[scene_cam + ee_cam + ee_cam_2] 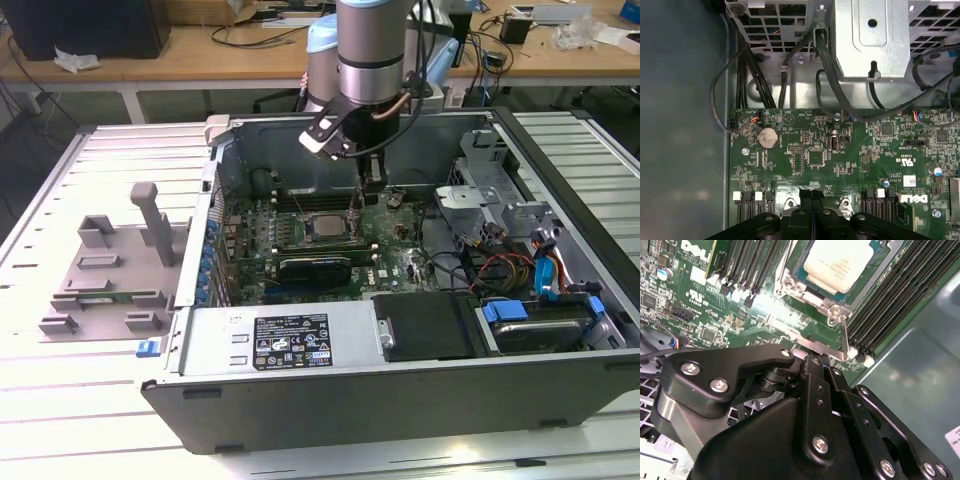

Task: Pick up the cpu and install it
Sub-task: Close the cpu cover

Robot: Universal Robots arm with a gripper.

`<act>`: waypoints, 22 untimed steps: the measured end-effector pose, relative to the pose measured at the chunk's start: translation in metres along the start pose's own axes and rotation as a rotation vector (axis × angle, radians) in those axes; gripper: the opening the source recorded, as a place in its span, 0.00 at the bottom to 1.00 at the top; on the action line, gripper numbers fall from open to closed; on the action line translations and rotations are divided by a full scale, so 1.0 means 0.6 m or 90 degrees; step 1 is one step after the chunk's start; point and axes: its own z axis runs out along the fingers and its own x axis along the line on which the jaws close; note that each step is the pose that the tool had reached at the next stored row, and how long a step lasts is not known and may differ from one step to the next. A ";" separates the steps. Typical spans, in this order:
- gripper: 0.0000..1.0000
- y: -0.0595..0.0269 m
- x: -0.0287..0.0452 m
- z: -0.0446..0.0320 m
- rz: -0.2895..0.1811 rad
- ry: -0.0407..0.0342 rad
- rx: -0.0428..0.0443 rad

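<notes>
1. At the exterior view's left, the grey tray (110, 275) is sitting on the table outside the case. It is well apart from the arm, so you are not risking it here.
2. Just left of centre, the cpu (322, 225) is lying flat in its socket on the motherboard (810, 150), silvery top facing up. In the second wrist view it is looking square inside the socket frame (832, 305). I judge the placing done, so you are now checking the seating rather than carrying.
3. Just right of the cpu, the gripper (372, 192) is hanging low over the socket's edge. In the first wrist view its fingertips (805, 196) are pressed together with nothing visible between them.
4. The thin socket lever (845, 337) is running close beside those tips. Whether they are touching it, I cannot tell. If you are working it, be pushing slowly along its arc and watching that the cpu is not tilting.
5. At the exterior view's right, the drive cage (500, 205) and cables (500, 268) are crowding the case, so be keeping the wrist clear of them.
</notes>
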 end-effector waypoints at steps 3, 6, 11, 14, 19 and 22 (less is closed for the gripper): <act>0.11 -0.006 0.000 -0.001 0.002 -0.0002 -0.0013; 0.11 -0.012 0.001 -0.001 0.003 -0.0005 -0.0015; 0.11 -0.021 0.003 -0.002 0.006 -0.0006 -0.0017; 0.11 -0.022 0.003 -0.002 0.006 -0.0006 -0.0016; 0.11 -0.022 0.003 -0.001 0.006 -0.0010 0.0207; 0.11 -0.032 0.003 -0.001 0.006 -0.0008 0.0207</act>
